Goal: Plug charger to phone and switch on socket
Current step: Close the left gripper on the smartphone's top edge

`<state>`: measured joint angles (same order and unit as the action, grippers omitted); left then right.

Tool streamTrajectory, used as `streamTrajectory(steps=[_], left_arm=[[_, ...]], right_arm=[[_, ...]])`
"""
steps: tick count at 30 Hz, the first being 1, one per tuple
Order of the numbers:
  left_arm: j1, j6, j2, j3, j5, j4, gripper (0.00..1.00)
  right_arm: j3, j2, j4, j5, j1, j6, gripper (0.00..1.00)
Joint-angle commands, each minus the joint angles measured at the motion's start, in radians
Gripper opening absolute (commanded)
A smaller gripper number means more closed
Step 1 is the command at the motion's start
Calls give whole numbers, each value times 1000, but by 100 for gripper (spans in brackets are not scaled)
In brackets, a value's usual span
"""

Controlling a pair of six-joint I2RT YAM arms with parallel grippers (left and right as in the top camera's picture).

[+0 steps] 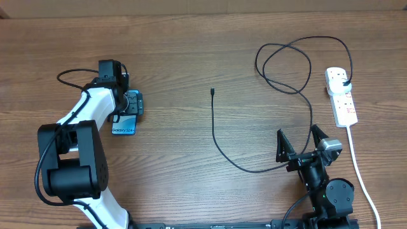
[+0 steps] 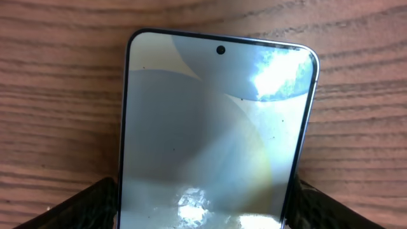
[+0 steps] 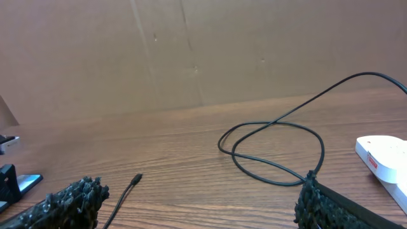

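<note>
The brown wood-grain surface (image 1: pixel 191 44) ran back to a plain cardboard wall (image 3: pixel 191 51) on the far side. At the left, the left gripper (image 1: pixel 130 105) had its knobbly black jaws closing around the long edges of the phone (image 1: pixel 125 122), a slim glossy slab lying flat. The right gripper (image 1: pixel 297 137) stood near right, jaws spread, grasping nothing. The charger (image 1: pixel 213 127), thin and black, looped from its tip at centre to the white socket (image 1: pixel 343 102) at far right.
</note>
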<state>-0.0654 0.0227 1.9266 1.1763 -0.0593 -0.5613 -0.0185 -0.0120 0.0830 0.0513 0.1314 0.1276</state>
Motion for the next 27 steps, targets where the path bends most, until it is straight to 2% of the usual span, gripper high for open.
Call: streamTrajectory(steps=[1, 5, 7, 10, 11, 13, 15, 20, 27], left_arm=[[7, 38, 65, -35, 9, -45, 82], [8, 135, 65, -35, 10, -73, 77], [9, 233, 65, -35, 9, -99, 76], [9, 324, 65, -35, 9, -120, 79], [9, 335, 65, -35, 9, -121, 81], [9, 341, 65, -35, 9, -118, 93], [9, 341, 65, -35, 9, -116, 100], [9, 341, 65, -35, 9, -116, 100], [9, 337, 65, -36, 135, -165, 100]], right_arm=[[11, 9, -2, -6, 3, 3, 100], [11, 9, -2, -6, 3, 3, 100], [11, 9, -2, -6, 3, 3, 100], [11, 9, -2, -6, 3, 3, 100], [11, 9, -2, -6, 3, 3, 100], [11, 9, -2, -6, 3, 3, 100], [11, 9, -2, -6, 3, 3, 100], [11, 9, -2, -6, 3, 3, 100], [11, 9, -2, -6, 3, 3, 100]])
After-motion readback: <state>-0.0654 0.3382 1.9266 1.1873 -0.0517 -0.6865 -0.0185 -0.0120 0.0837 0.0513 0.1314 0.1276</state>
